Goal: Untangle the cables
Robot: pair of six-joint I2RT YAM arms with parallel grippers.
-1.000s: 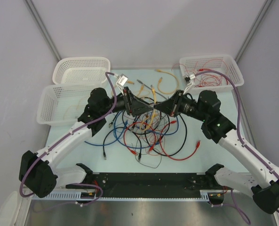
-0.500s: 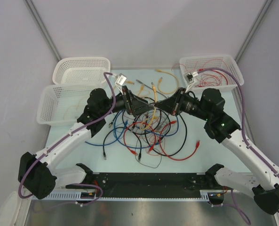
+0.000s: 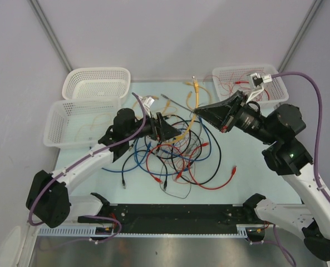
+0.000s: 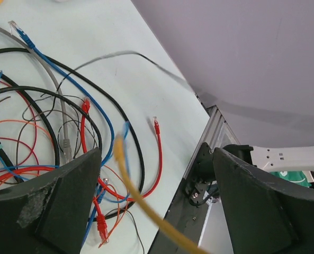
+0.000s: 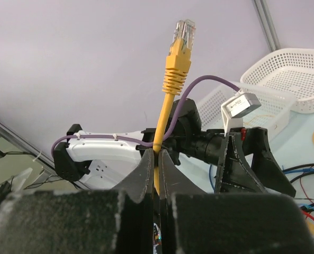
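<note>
The cables (image 3: 176, 156) lie in a red, black, blue and orange tangle at mid-table. My right gripper (image 3: 198, 112) is raised above the tangle's far right side, shut on a yellow cable (image 5: 167, 106). That cable's plug (image 5: 180, 34) sticks out past the fingertips (image 5: 146, 159). My left gripper (image 3: 163, 129) stands open over the tangle's left side. In the left wrist view the yellow cable (image 4: 141, 203) runs loose between the wide-apart fingers (image 4: 66, 196), touching neither. Red and blue cables (image 4: 93, 132) lie on the table below.
Two white baskets (image 3: 95, 83) (image 3: 64, 125) stand at the far left. A third basket (image 3: 267, 78) at the far right holds thin red wires. Loose yellow cables (image 3: 195, 89) lie at the back. A black rail (image 3: 176, 214) runs along the near edge.
My left gripper has opened wider and let the yellow cable go. The right arm has drawn back to the right and up, carrying the yellow cable's end away from the left gripper.
</note>
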